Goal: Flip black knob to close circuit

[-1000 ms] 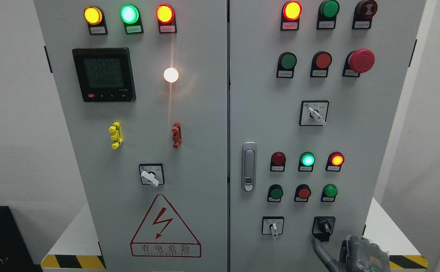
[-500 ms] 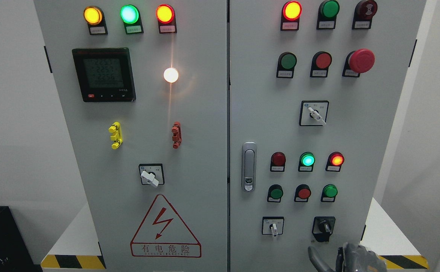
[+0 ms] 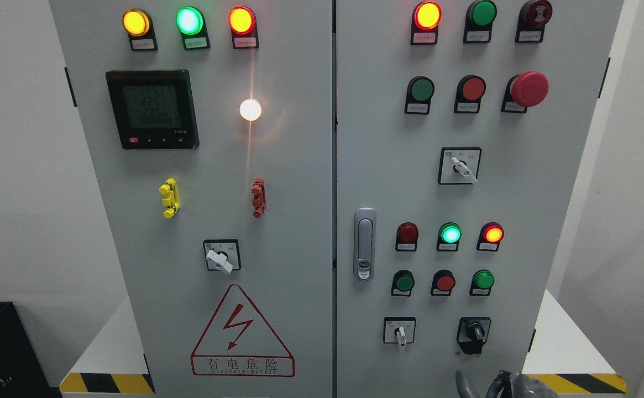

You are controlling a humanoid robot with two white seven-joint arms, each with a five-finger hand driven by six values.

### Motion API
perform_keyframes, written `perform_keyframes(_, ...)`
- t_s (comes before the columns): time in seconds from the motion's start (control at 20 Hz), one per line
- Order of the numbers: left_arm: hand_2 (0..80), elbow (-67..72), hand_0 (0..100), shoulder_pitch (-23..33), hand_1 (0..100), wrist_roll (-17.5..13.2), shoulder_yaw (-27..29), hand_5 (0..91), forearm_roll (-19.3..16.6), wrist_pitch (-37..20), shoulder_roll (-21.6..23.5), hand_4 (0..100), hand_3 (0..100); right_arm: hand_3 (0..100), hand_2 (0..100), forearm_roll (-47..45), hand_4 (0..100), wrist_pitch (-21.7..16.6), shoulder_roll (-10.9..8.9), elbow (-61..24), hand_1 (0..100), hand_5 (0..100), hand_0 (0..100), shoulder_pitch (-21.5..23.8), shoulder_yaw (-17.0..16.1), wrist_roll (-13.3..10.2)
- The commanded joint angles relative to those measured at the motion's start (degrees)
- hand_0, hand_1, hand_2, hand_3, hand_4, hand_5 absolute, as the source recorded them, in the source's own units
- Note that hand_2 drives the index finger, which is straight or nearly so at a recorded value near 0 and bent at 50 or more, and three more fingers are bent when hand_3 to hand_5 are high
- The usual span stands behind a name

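So the right hand (image 3: 507, 384) has dropped a lot since a second ago. Back then one finger was right up under the black knob (image 3: 474, 331); now only the finger tops poke over the bottom edge, well clear of the knob. They look curled with nothing in them, but so little shows that I can't tell for sure. No left arm anywhere.

Counting what's on the cabinet (image 3: 299, 166). Left door: three lit lamps along the top (amber, green, orange-red), one digital meter (image 3: 152, 109), one bright white lamp (image 3: 250, 109), one yellow clip thing (image 3: 169, 198), one red clip thing (image 3: 258, 197), one white-handled selector (image 3: 221, 257) and one red lightning warning triangle (image 3: 242, 331). Right door: three round ones along the top with only the red one lit, then a green button, a red button and one red mushroom stop (image 3: 528, 88). Below that, one white-handled selector (image 3: 459, 165), a row of three lamps with green and orange-red lit, a row of three buttons (green, red, green), and one small white selector (image 3: 399, 330) at the bottom. Plus one silver door latch (image 3: 364, 243).

The black knob sits bottom right of the right door, just right of that small white selector. It's a black rotary on a black plate, grip standing about upright, nothing touching it.
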Motion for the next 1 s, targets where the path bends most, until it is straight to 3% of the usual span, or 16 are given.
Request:
perform_keyframes(0.0, 0.0, -1.32, 12, 1.23, 56, -0.02, 0.00, 0.0, 0.00, -0.02, -0.01, 0, 0, 76, 44, -17.49, 71, -6.23, -0.01, -5.18, 0, 63, 0, 7.60, 1.98, -3.19)
perform_keyframes(0.1, 0.0, -1.32, 12, 1.23, 56, -0.02, 0.00, 0.0, 0.00, -0.02, -0.01, 0, 0, 70, 38, -24.25, 65, -8.35, -0.10, -5.27, 0, 57, 0, 9.63, 1.89, -3.89)
perform_keyframes(0.2, 0.0, -1.32, 12, 1.23, 56, -0.02, 0.00, 0.0, 0.00, -0.02, -0.01, 0, 0, 52, 28, -31.28, 51, -10.02, -0.19, -5.27, 0, 48, 0, 11.21, 1.89, -5.30)
perform_keyframes(0.25, 0.0, -1.32, 12, 1.23, 56, -0.02, 0.00, 0.0, 0.00, -0.02, -0.01, 0, 0, 49, 27, -34.44, 49, -10.73, -0.27, -5.18, 0, 47, 0, 12.00, 1.81, -5.48)
perform_keyframes(0.35, 0.0, -1.32, 12, 1.23, 56, -0.02, 0.00, 0.0, 0.00, -0.02, -0.01, 0, 0, 33, 19, -40.77, 33, -11.09, -0.45, -5.00, 0, 35, 0, 13.24, 1.46, -5.30)
perform_keyframes(0.5, 0.0, -1.32, 12, 1.23, 56, -0.02, 0.00, 0.0, 0.00, -0.02, -0.01, 0, 0, 21, 10, -49.57, 21, -11.17, -0.36, -3.69, 0, 22, 0, 13.33, 1.19, -5.04)
perform_keyframes(0.65, 0.0, -1.32, 12, 1.23, 56, -0.02, 0.00, 0.0, 0.00, -0.02, 0.08, 0, 0, 13, 2, -54.15, 14, -14.32, -0.36, -1.76, 0, 11, 0, 13.33, 0.40, -4.08)
perform_keyframes(0.95, 0.0, -1.32, 12, 1.23, 56, -0.02, 0.00, 0.0, 0.00, -0.02, -0.01, 0, 0, 5, 0, -56.19, 4, -22.85, -0.36, 3.16, 0, 0, 0, 13.24, 0.31, -2.58)
